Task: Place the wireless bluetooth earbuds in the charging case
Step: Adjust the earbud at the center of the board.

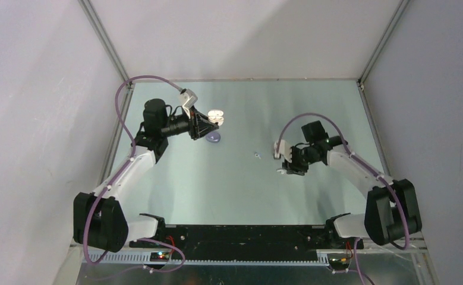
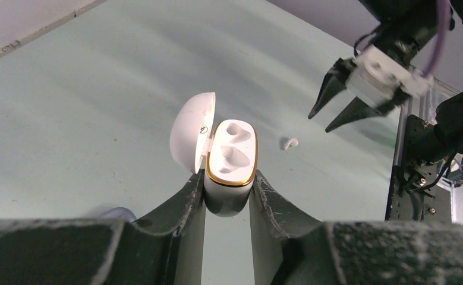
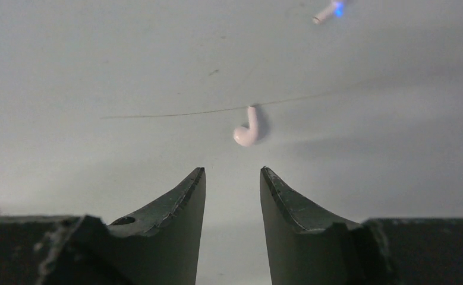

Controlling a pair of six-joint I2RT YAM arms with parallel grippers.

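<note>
Two grippers: left gripper (image 2: 227, 178) clamps the open charging case (image 2: 232, 155) near the far-left corner of the desk (image 1: 235, 190) — wells empty; right gripper (image 3: 232, 173), jaws narrowly parted, hovers by a white earbud (image 3: 246, 130) mid-desk.

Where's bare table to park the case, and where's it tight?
Free: the wide near strip of table between both arms, and the far right corner behind the right gripper. Tight: around the left gripper holding the charging case, with a lilac item beside it; a white earbud lies just ahead of the right gripper.
</note>
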